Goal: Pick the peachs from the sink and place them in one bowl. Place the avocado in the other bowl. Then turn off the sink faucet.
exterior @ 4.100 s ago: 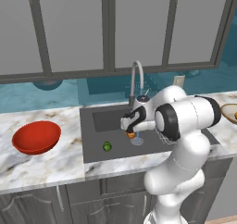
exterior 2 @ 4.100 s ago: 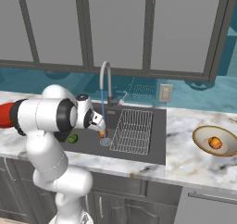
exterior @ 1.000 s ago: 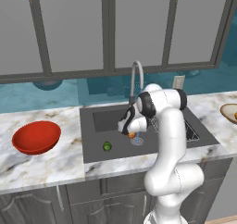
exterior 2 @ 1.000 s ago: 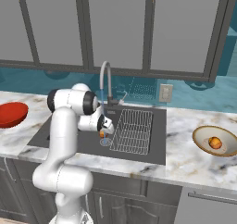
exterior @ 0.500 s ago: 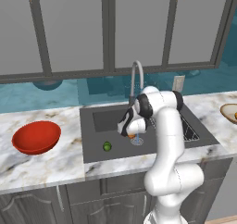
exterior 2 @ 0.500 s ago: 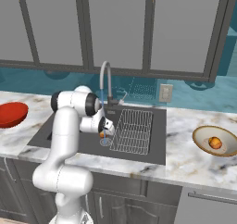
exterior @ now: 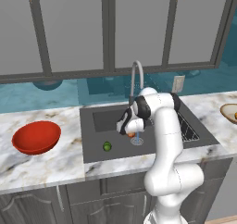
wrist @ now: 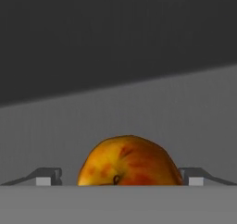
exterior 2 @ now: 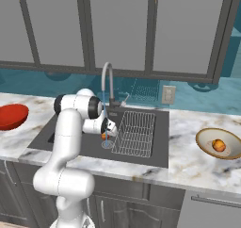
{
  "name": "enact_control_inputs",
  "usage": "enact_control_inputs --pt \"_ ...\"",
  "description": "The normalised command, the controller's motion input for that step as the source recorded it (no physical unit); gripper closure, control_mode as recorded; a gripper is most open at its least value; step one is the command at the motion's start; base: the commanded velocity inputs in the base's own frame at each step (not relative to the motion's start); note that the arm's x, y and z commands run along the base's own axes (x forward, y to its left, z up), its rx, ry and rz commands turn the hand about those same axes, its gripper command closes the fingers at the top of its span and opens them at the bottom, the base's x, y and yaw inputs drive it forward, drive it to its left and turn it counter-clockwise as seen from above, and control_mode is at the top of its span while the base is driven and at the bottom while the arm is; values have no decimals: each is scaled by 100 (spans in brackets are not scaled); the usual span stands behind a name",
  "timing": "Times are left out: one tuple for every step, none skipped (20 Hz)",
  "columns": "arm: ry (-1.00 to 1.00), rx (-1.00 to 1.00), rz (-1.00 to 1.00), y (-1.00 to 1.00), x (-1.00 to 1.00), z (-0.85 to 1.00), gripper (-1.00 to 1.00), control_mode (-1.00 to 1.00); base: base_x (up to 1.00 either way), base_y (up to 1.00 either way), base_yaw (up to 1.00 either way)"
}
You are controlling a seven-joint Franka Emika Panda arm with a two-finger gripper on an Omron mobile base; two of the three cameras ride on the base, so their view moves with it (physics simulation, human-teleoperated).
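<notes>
One peach [exterior: 132,135] [exterior 2: 103,136] lies on the floor of the sink [exterior: 99,121], close to the drain. My gripper [exterior: 128,129] [exterior 2: 108,129] is down in the basin, open, with its fingertips either side of that peach [wrist: 129,162]; a small gap shows on the left side. The avocado [exterior: 107,146] rests near the sink's front wall, to the gripper's left. A second peach [exterior 2: 218,145] sits in the tan bowl [exterior 2: 203,140] [exterior: 229,113] on the right counter. On the left counter stands the red bowl [exterior: 36,137] [exterior 2: 10,116]. Water runs from the sink faucet [exterior: 135,75] [exterior 2: 107,78].
A wire rack [exterior 2: 136,130] fills the right half of the sink beside the gripper. The water stream [exterior: 137,137] falls just right of the gripper. Marble counter [exterior: 41,165] runs on both sides, with cabinets above and a teal backsplash behind.
Over four seconds the arm's upper links swung back and upright, while the gripper stayed low by the peach. The arm shifted only slightly in the last second.
</notes>
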Motion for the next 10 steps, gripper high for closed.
enact_control_inputs --pt "0 0 0 0 9 -21 100 -100 0 0 0" --pt "0 0 0 0 0 -13 100 -100 0 0 0" --pt "0 0 0 0 0 0 100 -100 0 0 0" --pt "0 0 0 0 0 0 100 -100 0 0 0" --pt "0 0 0 0 0 0 100 -100 0 0 0" --pt "0 0 0 0 0 0 100 -100 0 0 0" --pt "0 0 0 0 0 0 100 -100 0 0 0" --pt "0 0 0 0 -14 0 100 -100 0 0 0" --pt "0 0 0 0 -16 -1 100 -100 0 0 0" --pt "0 0 0 0 -9 0 100 -100 0 0 0"
